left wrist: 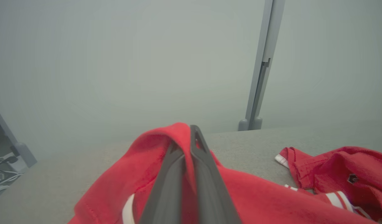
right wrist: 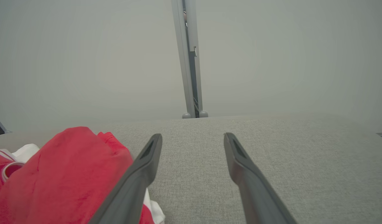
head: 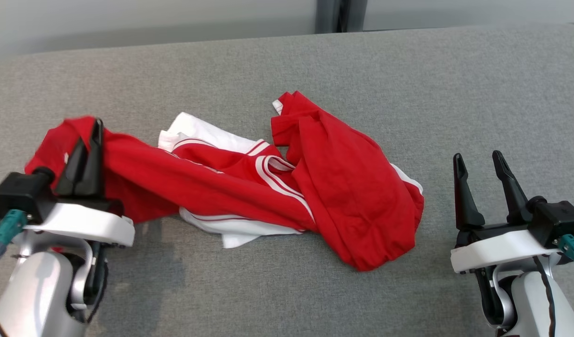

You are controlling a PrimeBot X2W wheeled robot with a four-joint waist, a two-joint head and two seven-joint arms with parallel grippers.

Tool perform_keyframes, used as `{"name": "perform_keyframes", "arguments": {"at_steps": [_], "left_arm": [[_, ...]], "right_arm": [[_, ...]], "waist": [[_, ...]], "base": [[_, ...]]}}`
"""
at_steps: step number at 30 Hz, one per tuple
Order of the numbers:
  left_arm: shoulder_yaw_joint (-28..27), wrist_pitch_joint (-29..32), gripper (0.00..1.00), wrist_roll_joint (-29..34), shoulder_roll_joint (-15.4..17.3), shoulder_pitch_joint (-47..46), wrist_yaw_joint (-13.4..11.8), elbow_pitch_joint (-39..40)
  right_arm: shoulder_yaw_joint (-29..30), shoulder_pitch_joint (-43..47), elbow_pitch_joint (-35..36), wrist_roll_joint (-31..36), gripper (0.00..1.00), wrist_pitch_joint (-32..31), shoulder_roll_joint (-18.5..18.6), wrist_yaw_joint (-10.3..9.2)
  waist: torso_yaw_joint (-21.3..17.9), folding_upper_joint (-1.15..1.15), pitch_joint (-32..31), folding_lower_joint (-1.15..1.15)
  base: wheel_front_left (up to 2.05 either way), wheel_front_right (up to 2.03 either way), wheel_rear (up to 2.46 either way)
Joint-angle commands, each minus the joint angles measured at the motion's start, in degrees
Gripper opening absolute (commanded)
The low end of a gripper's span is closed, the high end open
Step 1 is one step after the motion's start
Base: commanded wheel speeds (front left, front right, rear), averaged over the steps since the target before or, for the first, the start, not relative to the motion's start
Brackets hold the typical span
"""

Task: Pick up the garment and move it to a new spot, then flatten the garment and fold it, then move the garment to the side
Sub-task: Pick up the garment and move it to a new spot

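Seemingly one garment [head: 249, 187], one table [head: 408, 70], two grippers [head: 88, 132] [head: 476, 155].

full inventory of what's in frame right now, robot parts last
garment: one, red with white panels and stripes, crumpled across the middle of the table
table: one, grey fabric top, under the garment
wall: one, pale grey, behind the table
post: one, grey, upright past the table's far edge
cables: a few, white and dark, off the table's edge
left claw: one, dark, shut on the garment's left end
right claw: one, dark, open, right of the garment
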State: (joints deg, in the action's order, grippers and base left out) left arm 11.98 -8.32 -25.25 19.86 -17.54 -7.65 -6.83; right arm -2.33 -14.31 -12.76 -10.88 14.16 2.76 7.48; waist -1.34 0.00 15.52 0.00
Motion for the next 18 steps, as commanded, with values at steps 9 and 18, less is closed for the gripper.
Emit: {"name": "perform_keyframes", "arguments": {"at_steps": [9, 18], "left_arm": [[-4.91, 4.67, 0.00, 4.80, 8.69, -3.36, -4.09, 16.92], [-9.53, 6.29, 0.00, 5.40, 15.89, -10.90, -2.41, 11.39]], "right_arm": [[0.22, 1.27, -0.41, -0.70, 1.00, 0.67, 0.32, 0.03], [-0.45, 1.45, -0.43, -1.02, 1.00, 0.67, 0.31, 0.03]], "waist": [[2.85, 0.00, -3.00, 0.00], [4.91, 0.00, -3.59, 0.00]], "base": [[0.00, 0.00, 0.00], [0.00, 0.00, 0.00]]}}
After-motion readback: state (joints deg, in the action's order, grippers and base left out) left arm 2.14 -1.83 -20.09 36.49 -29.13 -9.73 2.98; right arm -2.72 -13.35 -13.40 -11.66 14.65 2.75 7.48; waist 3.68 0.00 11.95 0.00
